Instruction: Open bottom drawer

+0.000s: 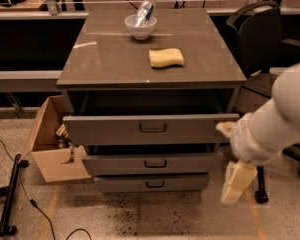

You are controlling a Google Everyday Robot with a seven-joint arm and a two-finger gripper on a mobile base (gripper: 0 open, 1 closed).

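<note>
The grey cabinet (110, 59) has three drawers. The bottom drawer (115, 185) is the lowest, a flat grey front with a small dark bar handle (155, 184) at its centre, and it stands out only slightly. The middle drawer (115, 164) sticks out a little further. The top drawer (105, 130) is pulled well out. My gripper (237, 183), pale cream, hangs down from the white arm (275, 119) just right of the bottom drawer's right end, at about its height, not touching the handle.
A white bowl (140, 28) with a can in it and a yellow sponge (166, 57) sit on the cabinet top. An open cardboard box (52, 161) stands at the left. A black chair (257, 39) is at the right. A black stand (10, 194) and cable lie on the floor.
</note>
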